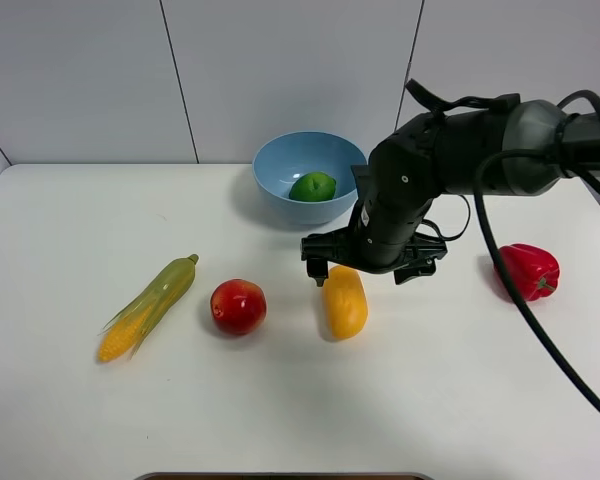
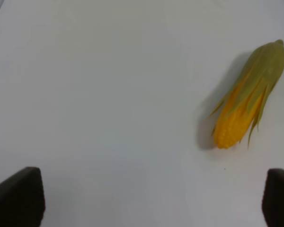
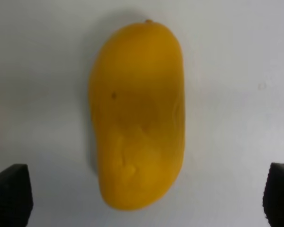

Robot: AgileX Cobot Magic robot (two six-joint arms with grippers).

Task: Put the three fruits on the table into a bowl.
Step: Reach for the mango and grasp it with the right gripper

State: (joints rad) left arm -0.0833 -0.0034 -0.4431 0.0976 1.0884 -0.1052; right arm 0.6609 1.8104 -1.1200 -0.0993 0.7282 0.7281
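A green lime [image 1: 313,186] lies inside the light blue bowl [image 1: 270,160] at the back middle of the white table [image 1: 70,420]. A yellow-orange mango [image 1: 345,302] lies on the table in front of the bowl. A red apple [image 1: 238,306] sits to its left. My right gripper [image 1: 370,268] hangs open just above the mango's far end. In the right wrist view the mango [image 3: 137,113] lies between the wide-apart fingertips [image 3: 9,194], untouched. My left gripper [image 2: 147,201] is open and empty over bare table; it is out of the exterior view.
A green-husked corn cob [image 1: 148,306] lies at the left, left of the apple; it also shows in the left wrist view [image 2: 248,97]. A red bell pepper [image 1: 526,270] sits at the right, near the right arm's cable.
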